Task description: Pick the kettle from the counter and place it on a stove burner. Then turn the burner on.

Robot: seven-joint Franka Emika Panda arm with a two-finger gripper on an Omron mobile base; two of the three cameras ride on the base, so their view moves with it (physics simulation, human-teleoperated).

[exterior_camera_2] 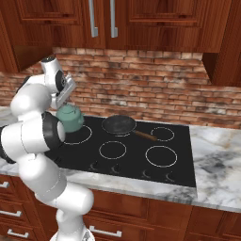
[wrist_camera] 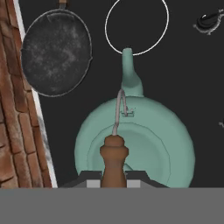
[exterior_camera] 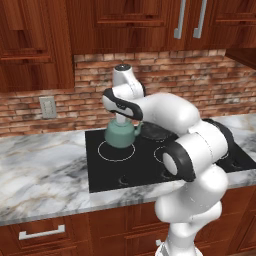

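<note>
Left base view shows the gripper [exterior_camera: 121,119] squeezed tight on the handle of the kettle [exterior_camera: 120,134], near the middle of the frame. The kettle sits over the big burner [exterior_camera: 116,150] ring at the left of the cooktop [exterior_camera: 100,175]. Hand view shows the pan [wrist_camera: 55,52] at the upper left.

A dark frying pan [exterior_camera_2: 119,125] sits at the back of the black cooktop [exterior_camera_2: 183,169], its brown handle angling toward a rear ring, just beside the teal kettle [exterior_camera_2: 70,117] over the largest burner ring [exterior_camera: 116,151]; the brick wall [exterior_camera_2: 155,84] closes in behind both. The three rings in front and to the right lie bare, with open marble counter [exterior_camera: 40,170] on the kettle's far side
</note>
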